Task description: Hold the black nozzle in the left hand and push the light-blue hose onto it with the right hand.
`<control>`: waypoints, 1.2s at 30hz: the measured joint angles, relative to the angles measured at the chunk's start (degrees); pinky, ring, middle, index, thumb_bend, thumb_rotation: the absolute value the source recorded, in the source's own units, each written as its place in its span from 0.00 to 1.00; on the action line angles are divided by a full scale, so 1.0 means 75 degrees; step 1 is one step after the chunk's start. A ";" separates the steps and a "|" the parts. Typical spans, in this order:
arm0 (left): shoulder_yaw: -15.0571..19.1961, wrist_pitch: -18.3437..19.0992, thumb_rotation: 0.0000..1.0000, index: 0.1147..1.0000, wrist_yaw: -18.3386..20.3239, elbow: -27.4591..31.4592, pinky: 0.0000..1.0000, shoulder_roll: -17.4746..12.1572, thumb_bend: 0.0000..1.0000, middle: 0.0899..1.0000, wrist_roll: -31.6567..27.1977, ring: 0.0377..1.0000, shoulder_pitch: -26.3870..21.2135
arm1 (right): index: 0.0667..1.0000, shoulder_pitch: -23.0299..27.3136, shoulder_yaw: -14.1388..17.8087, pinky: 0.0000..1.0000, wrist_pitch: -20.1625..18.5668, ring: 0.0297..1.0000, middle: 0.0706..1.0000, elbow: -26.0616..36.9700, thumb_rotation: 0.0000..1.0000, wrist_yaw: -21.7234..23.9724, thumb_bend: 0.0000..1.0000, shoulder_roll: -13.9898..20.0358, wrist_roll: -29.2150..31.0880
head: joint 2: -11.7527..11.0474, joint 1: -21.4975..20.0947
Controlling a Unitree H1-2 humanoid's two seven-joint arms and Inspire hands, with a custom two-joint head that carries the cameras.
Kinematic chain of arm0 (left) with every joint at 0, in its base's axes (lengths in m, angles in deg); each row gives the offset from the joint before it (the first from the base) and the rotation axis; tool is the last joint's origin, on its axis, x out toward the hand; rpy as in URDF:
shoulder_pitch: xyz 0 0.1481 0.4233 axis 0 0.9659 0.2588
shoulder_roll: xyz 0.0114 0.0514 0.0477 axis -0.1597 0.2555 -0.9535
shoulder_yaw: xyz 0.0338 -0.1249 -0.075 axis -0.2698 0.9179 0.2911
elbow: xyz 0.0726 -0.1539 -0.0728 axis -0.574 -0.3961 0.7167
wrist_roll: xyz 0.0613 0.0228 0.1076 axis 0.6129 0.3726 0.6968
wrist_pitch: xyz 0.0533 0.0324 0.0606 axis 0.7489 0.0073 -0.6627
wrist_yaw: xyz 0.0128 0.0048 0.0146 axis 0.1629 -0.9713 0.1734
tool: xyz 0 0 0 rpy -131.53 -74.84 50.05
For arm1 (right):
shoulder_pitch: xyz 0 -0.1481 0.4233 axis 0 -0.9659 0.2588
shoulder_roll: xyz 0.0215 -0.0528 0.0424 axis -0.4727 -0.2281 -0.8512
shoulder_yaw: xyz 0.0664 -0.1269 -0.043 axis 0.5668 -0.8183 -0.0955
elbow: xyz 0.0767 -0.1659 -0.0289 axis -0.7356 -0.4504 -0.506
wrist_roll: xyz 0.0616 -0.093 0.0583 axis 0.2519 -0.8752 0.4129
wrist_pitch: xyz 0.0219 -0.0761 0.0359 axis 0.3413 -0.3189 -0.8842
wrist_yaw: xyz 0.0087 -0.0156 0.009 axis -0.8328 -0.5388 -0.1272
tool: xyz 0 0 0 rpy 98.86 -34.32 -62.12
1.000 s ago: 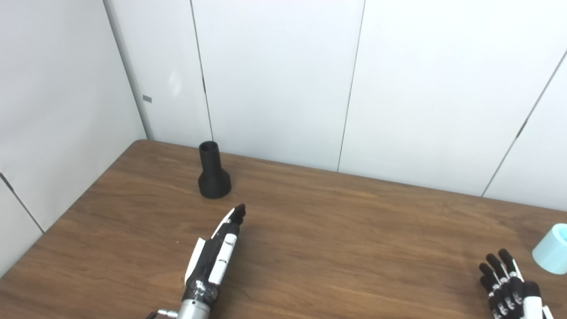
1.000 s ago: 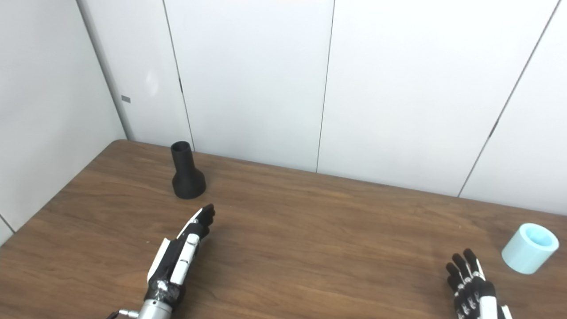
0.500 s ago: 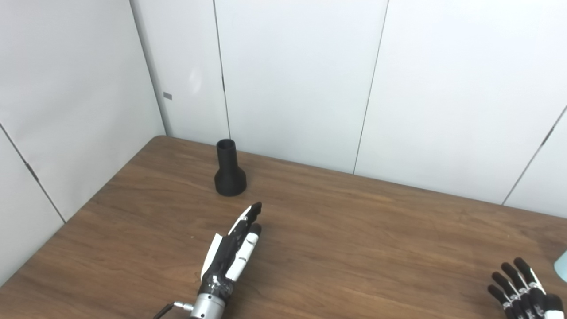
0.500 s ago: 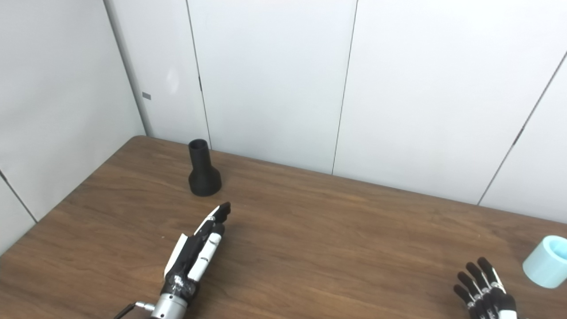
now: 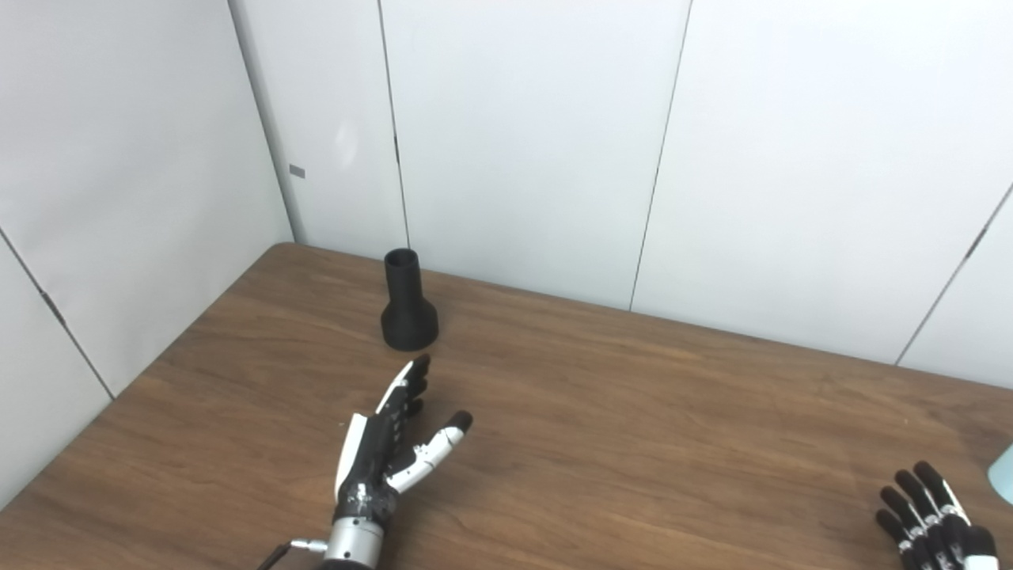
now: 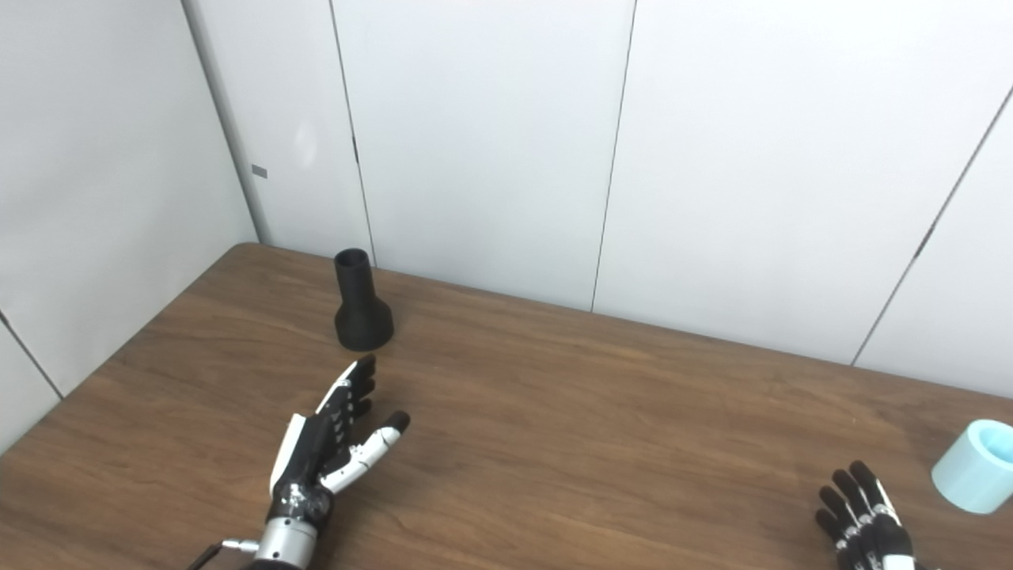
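right hand [image 6: 866, 522] cut by bottom edge, light-blue hose [image 6: 975, 467] clipped right

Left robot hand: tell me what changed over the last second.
The left robot hand spread its thumb away from the fingers and edged toward the black nozzle, without touching it. Nothing was grasped. The nozzle, the blue hose and the right robot hand stayed put.

A matt, wood-grained brown table top [image 6: 601, 412] is seen, and at its 11 o'clock corner a matt black flared plastic nozzle [image 6: 361, 302] is stood. At 3 o'clock a smooth, light-blue plastic-looking hose piece [image 6: 975, 467] is shown with a soft sheen. Glossy black-and-white plastic shells are worn by the left hand [image 6: 332, 443], whose wrist is finished in bare metal, and by the right hand [image 6: 866, 518]; smooth, faintly glossy white wall panels [image 6: 475, 142] are seen at 12 o'clock.
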 measured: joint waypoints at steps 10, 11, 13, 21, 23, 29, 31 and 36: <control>0.0656 0.0707 0.26 0.95 -0.0467 -0.0452 0.93 -0.0676 0.82 0.95 0.0098 0.94 -0.0929 | 0.97 -0.0013 -0.0003 0.95 0.0018 0.95 0.96 -0.0003 0.92 0.0002 0.70 -0.0014 -0.0061 | -0.0047 -0.0234; 0.0702 0.0776 0.27 0.96 -0.0462 -0.0532 0.94 -0.0736 0.82 0.96 0.0053 0.95 -0.1017 | 0.97 -0.0006 -0.0016 0.95 0.0024 0.95 0.96 -0.0003 0.93 0.0005 0.70 -0.0016 -0.0057 | -0.0047 -0.0234; 0.0791 0.0822 0.28 0.97 -0.0449 -0.0674 0.95 -0.0878 0.81 0.97 -0.0014 0.96 -0.1189 | 0.98 -0.0003 -0.0041 0.96 0.0033 0.95 0.97 -0.0003 0.95 0.0006 0.70 -0.0015 -0.0067 | -0.0070 -0.0270; 0.0923 0.0958 0.26 1.00 -0.0461 -0.1207 0.96 -0.1400 0.82 0.99 -0.0140 0.97 -0.1715 | 0.99 -0.0010 -0.0038 0.99 0.0052 0.97 0.98 -0.0003 0.93 0.0025 0.67 -0.0011 -0.0068 | -0.0035 -0.0305; 0.0888 0.0979 0.26 1.00 -0.0488 -0.1493 0.95 -0.1506 0.83 0.98 -0.0048 0.96 -0.1863 | 0.99 -0.0008 -0.0041 0.98 0.0051 0.97 0.98 -0.0003 0.91 0.0053 0.66 -0.0008 -0.0065 | -0.0035 -0.0305; 0.0726 0.1194 0.29 0.96 -0.0502 -0.1946 0.99 -0.1788 0.86 1.00 0.0180 1.00 -0.2384 | 0.98 0.0001 -0.0046 0.97 0.0078 0.95 0.96 -0.0023 0.87 0.0157 0.62 -0.0008 -0.0034 | 0.0000 -0.0364; 0.0567 0.1205 0.30 0.94 -0.0490 -0.2090 1.00 -0.1907 0.88 0.99 0.0305 0.99 -0.2538 | 0.98 0.0002 -0.0046 0.97 0.0075 0.96 0.97 -0.0023 0.87 0.0164 0.61 -0.0009 -0.0034 | 0.0012 -0.0352; 0.0249 0.1304 0.32 0.93 -0.0390 -0.2359 1.00 -0.2193 0.91 0.99 0.0498 1.00 -0.2762 | 0.98 0.0016 -0.0034 0.96 0.0080 0.95 0.96 -0.0043 0.83 0.0274 0.59 -0.0014 0.0106 | 0.0023 -0.0352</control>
